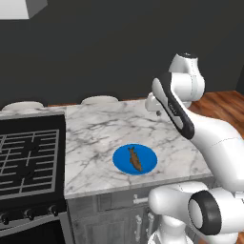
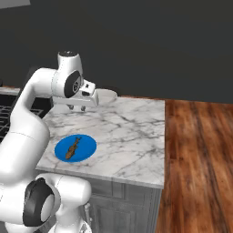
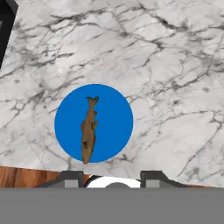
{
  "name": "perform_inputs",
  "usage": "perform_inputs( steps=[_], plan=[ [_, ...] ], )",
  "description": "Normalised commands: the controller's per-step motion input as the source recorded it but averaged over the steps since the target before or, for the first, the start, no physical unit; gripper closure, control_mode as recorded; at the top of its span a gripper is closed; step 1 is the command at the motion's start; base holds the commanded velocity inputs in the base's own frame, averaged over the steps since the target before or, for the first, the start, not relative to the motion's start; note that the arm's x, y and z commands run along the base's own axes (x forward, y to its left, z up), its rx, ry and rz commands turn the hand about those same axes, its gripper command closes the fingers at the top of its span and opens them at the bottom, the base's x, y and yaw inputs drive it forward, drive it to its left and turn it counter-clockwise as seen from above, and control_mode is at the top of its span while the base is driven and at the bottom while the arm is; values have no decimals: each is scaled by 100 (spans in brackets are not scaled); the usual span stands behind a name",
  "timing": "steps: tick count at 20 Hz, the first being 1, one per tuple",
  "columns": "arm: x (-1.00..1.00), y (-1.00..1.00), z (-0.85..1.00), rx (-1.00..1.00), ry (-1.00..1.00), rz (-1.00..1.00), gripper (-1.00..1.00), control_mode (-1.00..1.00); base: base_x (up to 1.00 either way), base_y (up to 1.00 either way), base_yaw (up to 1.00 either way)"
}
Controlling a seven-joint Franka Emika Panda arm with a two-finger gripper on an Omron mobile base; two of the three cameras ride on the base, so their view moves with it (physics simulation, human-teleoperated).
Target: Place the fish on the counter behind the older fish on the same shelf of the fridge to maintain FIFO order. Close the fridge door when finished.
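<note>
Well below the fingers (image 3: 72,177), untouched by them, the fish (image 3: 89,130) lay on a blue plate (image 3: 114,109) on the counter (image 3: 175,78), while the gripper (image 2: 76,108), its fingers spread open and empty, hung pointing down from the raised, bent arm (image 1: 178,112).

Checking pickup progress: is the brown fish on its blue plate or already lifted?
On the plate: the fish lies flat across the blue plate on the counter, apart from the gripper.

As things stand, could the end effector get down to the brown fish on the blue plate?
Probably yes: the end effector hangs above the counter, and nothing stands between it and the fish.
</note>
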Motion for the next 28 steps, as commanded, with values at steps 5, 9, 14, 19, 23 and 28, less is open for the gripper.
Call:
perform_inputs(
  steps=[5, 9, 14, 19, 23, 28],
  plan=[
    [-19, 35, -28, -6, 0, 0, -100, -100, 0, 0, 0],
    [-1, 99, -97, -9, 6, -1, -100, -100, 0, 0, 0],
    [0, 53, -97, 0, 27, 0, -100, -100, 0, 0, 0],
    [5, 16, -58, 0, 26, 0, -100, -100, 0, 0, 0],
    [17, 0, -34, 0, 2, 0, -100, -100, 0, 0, 0],
    [18, -8, -28, 0, 0, 0, -100, -100, 0, 0, 0]
  ],
)
